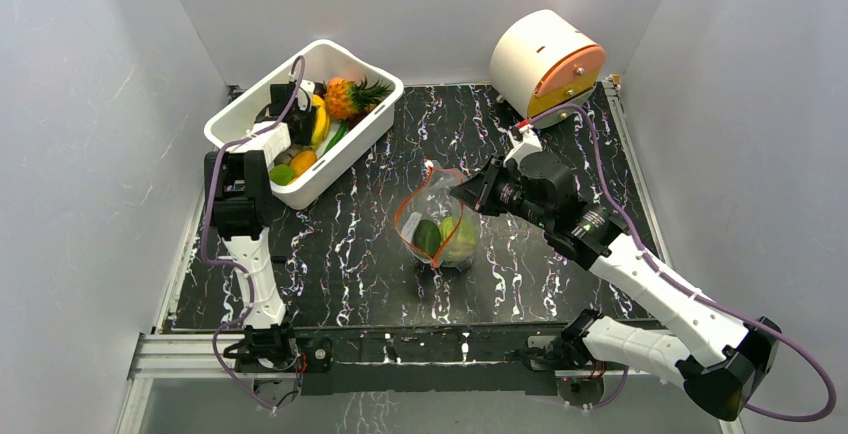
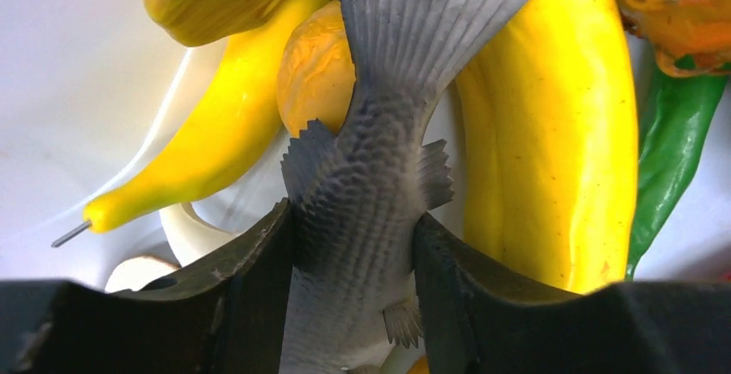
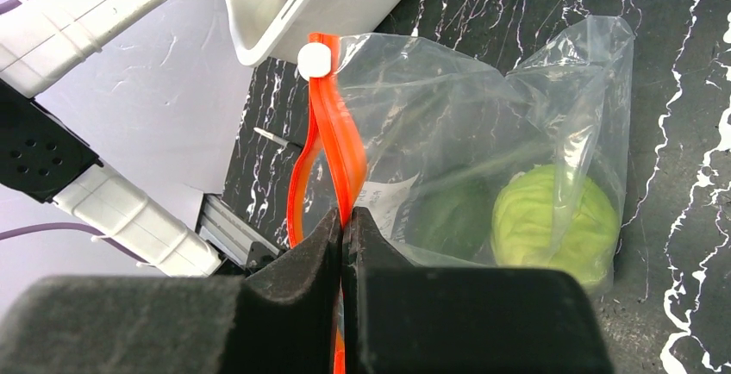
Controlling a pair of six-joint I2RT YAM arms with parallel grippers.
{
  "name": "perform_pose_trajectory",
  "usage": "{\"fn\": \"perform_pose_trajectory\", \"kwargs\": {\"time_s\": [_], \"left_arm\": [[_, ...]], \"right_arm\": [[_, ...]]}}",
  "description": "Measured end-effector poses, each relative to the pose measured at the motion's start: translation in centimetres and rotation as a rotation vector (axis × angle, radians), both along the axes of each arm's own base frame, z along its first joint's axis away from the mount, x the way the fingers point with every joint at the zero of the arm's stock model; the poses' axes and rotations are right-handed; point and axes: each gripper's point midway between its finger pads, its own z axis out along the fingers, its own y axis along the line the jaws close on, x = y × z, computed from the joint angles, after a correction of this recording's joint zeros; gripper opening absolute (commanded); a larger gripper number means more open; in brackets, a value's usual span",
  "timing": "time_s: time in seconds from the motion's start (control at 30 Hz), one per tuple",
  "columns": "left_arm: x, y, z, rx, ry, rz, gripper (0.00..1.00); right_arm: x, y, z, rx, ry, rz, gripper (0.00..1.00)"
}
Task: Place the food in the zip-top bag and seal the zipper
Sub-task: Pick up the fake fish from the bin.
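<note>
The zip-top bag [image 1: 440, 202] stands mid-table, mouth open, its red zipper [image 1: 402, 216] looped. It holds a light-green round cabbage [image 3: 552, 219] and a dark-green piece [image 3: 452, 219]. My right gripper [image 3: 345, 219] is shut on the zipper [image 3: 332, 133] just below its white slider [image 3: 315, 59]; in the top view the right gripper [image 1: 466, 194] is at the bag's right side. My left gripper [image 2: 353, 219] is down in the white tub [image 1: 340, 166], closing on a grey toy fish [image 2: 371, 158] between yellow bananas [image 2: 543, 150]. In the top view the left gripper [image 1: 298, 119] sits among the food.
The tub also holds a pineapple [image 1: 347, 97], a green pepper [image 2: 677, 158], orange pieces [image 1: 303, 161] and a lime-green piece [image 1: 282, 174]. A white and orange cylinder [image 1: 545, 59] stands at the back right. White walls close in the black marbled table [image 1: 560, 294].
</note>
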Motion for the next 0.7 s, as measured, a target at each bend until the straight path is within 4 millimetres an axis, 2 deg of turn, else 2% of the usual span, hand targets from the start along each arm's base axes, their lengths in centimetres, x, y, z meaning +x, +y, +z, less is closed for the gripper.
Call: {"fn": "perform_pose_trajectory", "kwargs": {"time_s": [0.17, 0.37, 0.7], "left_arm": [[0.0, -0.5, -0.1, 0.006, 0.003, -0.007, 0.25], [-0.4, -1.5, 0.3, -0.008, 0.006, 0.019, 0.19], [-1.2, -2.4, 5.0, -0.087, -0.055, 0.111, 0.17]], "right_arm": [[0.0, 0.0, 0.0, 0.001, 0.0, 0.001, 0.0], [0.0, 0.1, -0.1, 0.008, -0.002, 0.005, 0.0], [0.1, 0.3, -0.8, 0.016, 0.006, 0.004, 0.0]]}}
